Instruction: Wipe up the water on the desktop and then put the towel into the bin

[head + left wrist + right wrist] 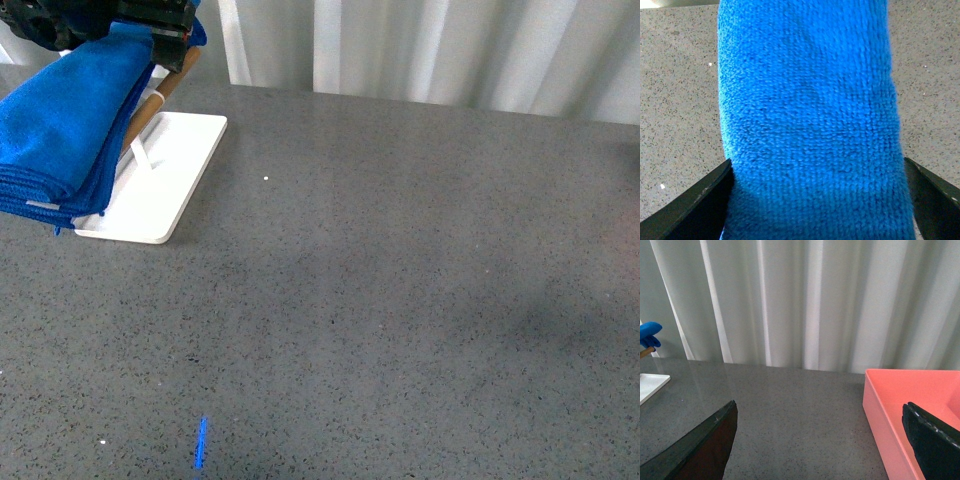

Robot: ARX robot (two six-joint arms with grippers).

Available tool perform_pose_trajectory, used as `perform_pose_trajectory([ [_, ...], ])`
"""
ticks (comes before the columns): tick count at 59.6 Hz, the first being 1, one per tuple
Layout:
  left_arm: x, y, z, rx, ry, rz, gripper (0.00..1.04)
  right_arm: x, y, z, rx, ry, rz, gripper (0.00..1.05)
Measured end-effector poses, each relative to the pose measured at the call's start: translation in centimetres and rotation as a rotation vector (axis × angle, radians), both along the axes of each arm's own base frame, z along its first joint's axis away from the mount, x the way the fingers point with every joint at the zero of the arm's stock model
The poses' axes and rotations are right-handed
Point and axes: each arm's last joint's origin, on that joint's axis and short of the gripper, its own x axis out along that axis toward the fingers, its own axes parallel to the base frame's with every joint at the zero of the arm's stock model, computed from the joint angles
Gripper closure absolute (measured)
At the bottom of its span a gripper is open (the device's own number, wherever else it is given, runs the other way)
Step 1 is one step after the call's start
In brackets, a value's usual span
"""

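The desktop (400, 300) is a big flat grey top with tiny black and white dots. A white tray base (165, 195) lies flat on its far left part, and a small blue streak (201, 443) shows near the front edge. A pink bin (900, 410) sits on it too, well apart from the tray base.

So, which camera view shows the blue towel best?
The front view: it shows most of the towel, folded and draped over the stand with the white base. The left wrist view is too close: only blue pile, no outline. The right wrist view catches just a small blue tip.
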Motion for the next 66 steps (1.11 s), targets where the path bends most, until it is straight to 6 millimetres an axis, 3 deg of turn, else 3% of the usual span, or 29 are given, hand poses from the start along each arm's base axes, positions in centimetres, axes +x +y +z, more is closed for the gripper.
perform_pose_trajectory([
  [11, 0.18, -0.14, -0.91, 0.021, 0.006, -0.021, 0.09, 0.0, 0.0, 0.0, 0.0, 0.0, 0.0, 0.07],
  [41, 0.51, 0.0, -0.2, 0.065, -0.009, -0.037, 0.83, 0.0, 0.0, 0.0, 0.0, 0.0, 0.0, 0.07],
  [49, 0.51, -0.03, -0.17, 0.074, -0.006, -0.052, 0.87, 0.0, 0.0, 0.0, 0.0, 0.0, 0.0, 0.07],
  [66, 0.52, 0.12, -0.18, 0.08, -0.006, -0.057, 0.84, 0.0, 0.0, 0.0, 0.0, 0.0, 0.0, 0.07],
])
